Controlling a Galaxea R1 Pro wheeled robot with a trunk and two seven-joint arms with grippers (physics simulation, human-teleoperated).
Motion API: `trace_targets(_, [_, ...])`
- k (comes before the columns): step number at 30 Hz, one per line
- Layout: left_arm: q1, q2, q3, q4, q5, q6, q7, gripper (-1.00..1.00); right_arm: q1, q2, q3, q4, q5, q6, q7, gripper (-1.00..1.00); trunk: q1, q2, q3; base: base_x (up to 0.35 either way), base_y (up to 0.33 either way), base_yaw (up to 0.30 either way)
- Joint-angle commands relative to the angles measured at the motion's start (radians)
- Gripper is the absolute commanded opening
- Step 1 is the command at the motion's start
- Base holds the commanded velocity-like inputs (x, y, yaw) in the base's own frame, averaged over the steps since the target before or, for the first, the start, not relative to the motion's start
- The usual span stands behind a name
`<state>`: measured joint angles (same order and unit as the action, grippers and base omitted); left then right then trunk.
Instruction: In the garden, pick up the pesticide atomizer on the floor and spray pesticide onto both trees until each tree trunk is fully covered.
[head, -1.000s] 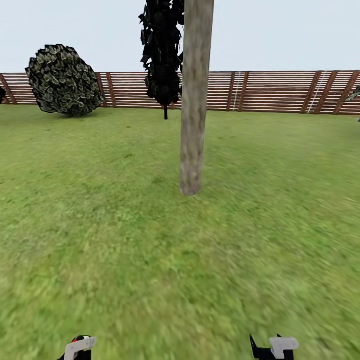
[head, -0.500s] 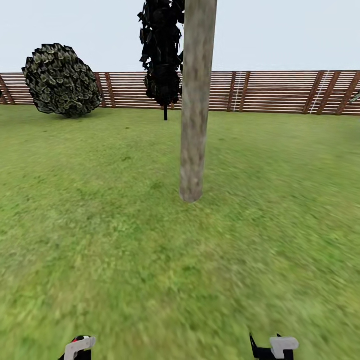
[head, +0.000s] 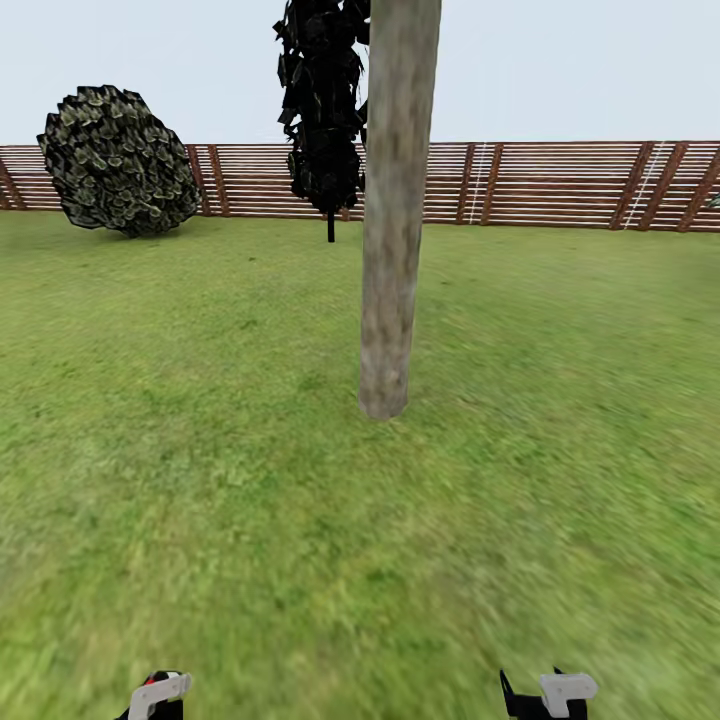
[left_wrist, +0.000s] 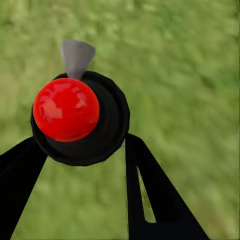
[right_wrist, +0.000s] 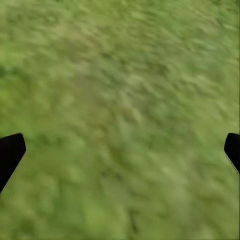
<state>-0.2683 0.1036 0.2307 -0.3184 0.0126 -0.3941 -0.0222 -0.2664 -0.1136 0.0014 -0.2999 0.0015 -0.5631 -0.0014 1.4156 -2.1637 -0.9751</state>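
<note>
I am standing on the garden lawn (head: 200, 450). My left claw (left_wrist: 80, 150) is gripping the pesticide atomizer (left_wrist: 66, 109), its red top sitting between my two black fingers (left_wrist: 150, 195). My right claw (right_wrist: 120, 150) is hanging spread wide over bare grass, grasping nothing. The pale tree trunk (head: 393, 220) is rising straight ahead of both claws, well apart from them. Beyond it are standing a black conifer (head: 322, 110), a round bush (head: 118, 160) and the slatted fence (head: 560, 185).
</note>
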Motion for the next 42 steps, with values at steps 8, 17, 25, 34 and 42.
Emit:
trace_targets(8, [-0.001,-0.001,0.002,0.001,0.001,-0.003,-0.002,-1.0,0.0,-0.001,0.0,0.0,0.0,-0.004,-0.001,1.0,0.0,0.0,-0.001,0.339,0.0,0.0])
trace_targets(17, [-0.001,-0.006,0.002,0.0,0.004,-0.003,-0.001,-1.0,0.0,-0.011,-0.003,0.005,0.0,-0.007,-0.003,1.0,0.0,0.0,0.0,0.339,0.0,-0.123])
trace_targets(25, [-0.003,-0.005,-0.008,-0.043,-0.006,-0.002,-0.013,-1.0,0.0,-0.005,0.0,0.006,-0.001,-0.011,0.001,1.0,0.0,0.0,0.0,0.339,0.0,-0.01])
trace_targets(34, [-0.002,0.003,-0.01,-0.034,-0.053,-0.001,-0.012,-1.0,-0.001,0.001,0.0,0.008,-0.001,-0.006,0.003,1.0,0.0,0.0,0.0,0.336,-0.037,0.0])
trace_targets(42, [-0.002,0.001,-0.009,-0.04,-0.055,-0.002,-0.013,-1.0,0.0,0.0,-0.002,0.007,-0.001,-0.006,0.001,1.0,0.0,0.0,0.0,0.285,-0.151,0.0])
